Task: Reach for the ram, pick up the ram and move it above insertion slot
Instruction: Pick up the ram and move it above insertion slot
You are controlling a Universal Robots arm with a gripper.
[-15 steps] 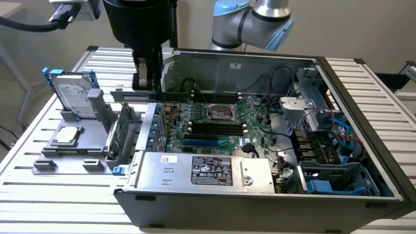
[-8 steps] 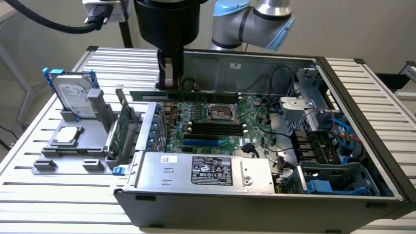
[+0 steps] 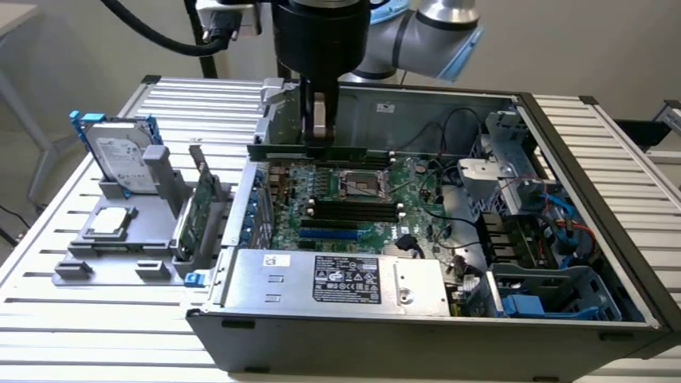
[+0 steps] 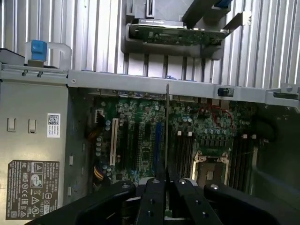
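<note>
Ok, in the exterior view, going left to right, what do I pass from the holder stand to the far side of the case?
Hard drive upright in the stand → green expansion card on edge → the ram held in the gripper above the motherboard → blue-cabled drive cage at the case's right.

You see the gripper [image 3: 320, 132] hanging inside the open case [image 3: 426, 319], its fingers closed on the ram [image 3: 319, 150], a thin green stick held level above the motherboard [image 3: 352, 199]. The black memory slots [image 3: 340, 211] lie lower in the picture, toward the power supply [image 3: 335, 279]. On the exterior view's left, outside the case, a grey holder [image 3: 117, 239] carries 1 hard drive [image 3: 120, 155] standing upright and 1 green card [image 3: 194, 215] on edge.
</note>
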